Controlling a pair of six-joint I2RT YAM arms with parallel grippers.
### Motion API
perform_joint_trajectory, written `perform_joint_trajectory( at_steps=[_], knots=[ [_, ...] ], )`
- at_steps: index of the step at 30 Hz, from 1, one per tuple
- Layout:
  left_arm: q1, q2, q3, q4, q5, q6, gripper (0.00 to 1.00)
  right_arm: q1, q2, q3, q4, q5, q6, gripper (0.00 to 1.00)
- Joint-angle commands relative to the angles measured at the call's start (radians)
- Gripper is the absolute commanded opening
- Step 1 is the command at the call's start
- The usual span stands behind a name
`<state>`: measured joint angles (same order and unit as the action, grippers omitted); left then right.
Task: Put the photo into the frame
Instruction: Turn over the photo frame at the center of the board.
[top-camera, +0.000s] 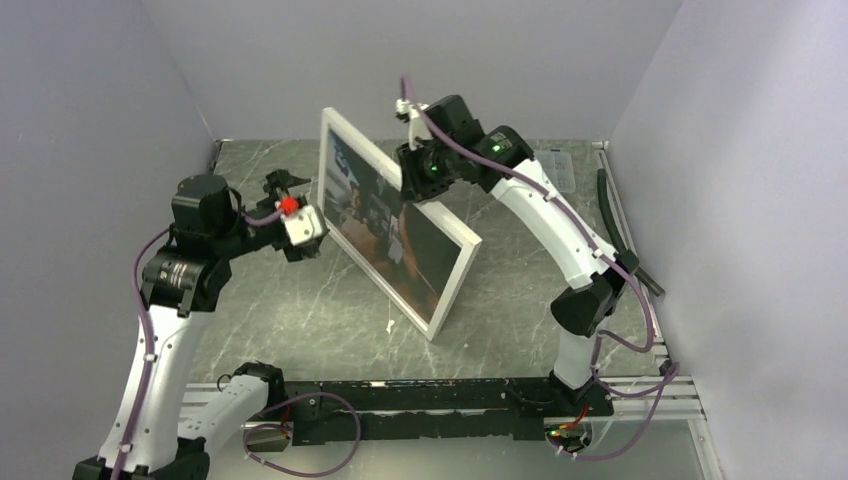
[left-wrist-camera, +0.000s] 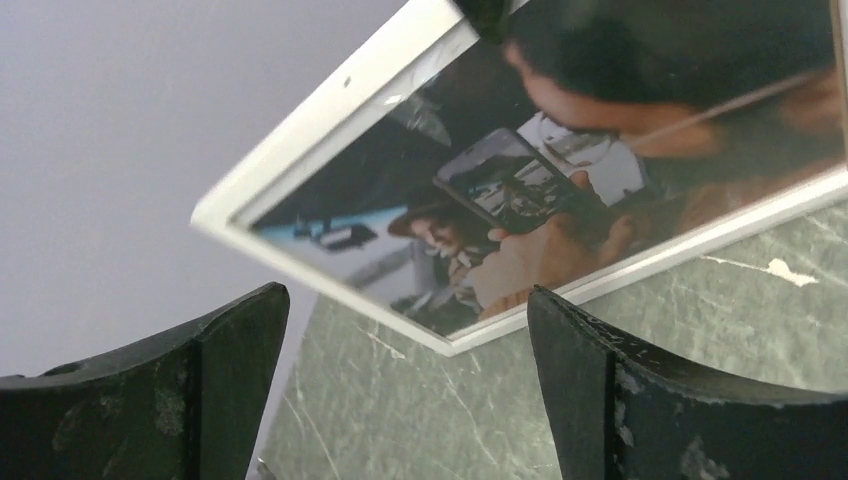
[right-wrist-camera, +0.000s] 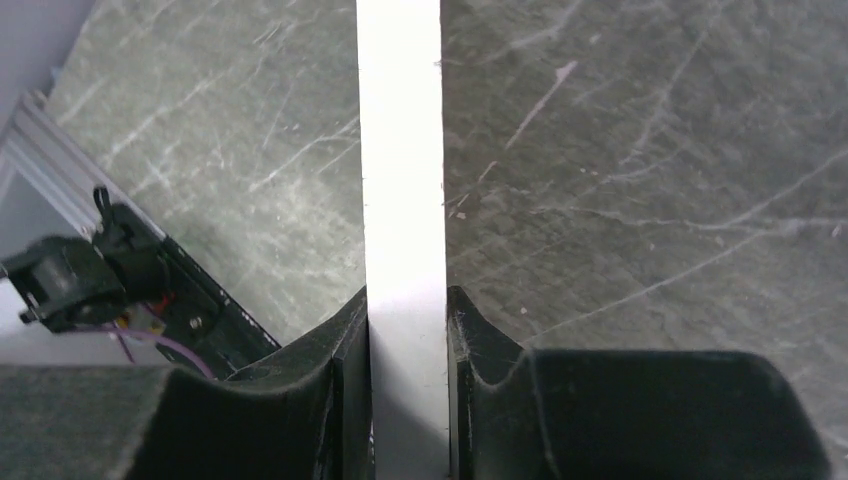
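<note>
The frame (top-camera: 457, 285), white-railed, stands up on edge and slanted across the middle of the table, with the photo (top-camera: 385, 225) showing through its pane, dark with orange and skin tones. My right gripper (top-camera: 412, 185) comes down on the frame's upper rail and is shut on it; in the right wrist view the white rail (right-wrist-camera: 400, 150) fills the gap between the fingers of the right gripper (right-wrist-camera: 408, 380). My left gripper (top-camera: 312, 228) is open beside the frame's left end, not touching it. From the left wrist, the frame (left-wrist-camera: 330, 105) and photo (left-wrist-camera: 520, 200) lie beyond the left gripper (left-wrist-camera: 410, 400).
A clear plastic box (top-camera: 555, 170) lies at the back right, behind the right arm. A black tube (top-camera: 615, 215) runs along the right wall. A small white scrap (top-camera: 388, 325) lies on the green marble tabletop (top-camera: 270, 310). Grey walls enclose three sides.
</note>
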<state>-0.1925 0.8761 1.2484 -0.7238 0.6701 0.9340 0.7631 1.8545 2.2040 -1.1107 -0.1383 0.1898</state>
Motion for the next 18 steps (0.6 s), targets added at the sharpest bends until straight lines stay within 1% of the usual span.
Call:
perform_joint_trajectory(
  at_steps=[1,6,8,12,18],
  knots=[
    [0.045,0.094,0.104,-0.055,-0.046,-0.208,0.94,-0.100,-0.061,-0.163,0.119,-0.128,0.115,0.17],
    [0.203,0.193,0.154,-0.104,0.076,-0.315,0.94,-0.207,-0.117,-0.342,0.222,-0.195,0.151,0.17],
    [0.262,0.245,0.186,-0.167,0.111,-0.326,0.93,-0.236,-0.136,-0.395,0.249,-0.203,0.158,0.17],
    [0.298,0.316,0.226,-0.273,0.105,-0.285,0.94,-0.278,-0.187,-0.533,0.323,-0.212,0.168,0.18],
    [0.311,0.329,0.130,-0.268,0.040,-0.272,0.94,-0.336,-0.289,-0.825,0.532,-0.236,0.241,0.18]
  ],
)
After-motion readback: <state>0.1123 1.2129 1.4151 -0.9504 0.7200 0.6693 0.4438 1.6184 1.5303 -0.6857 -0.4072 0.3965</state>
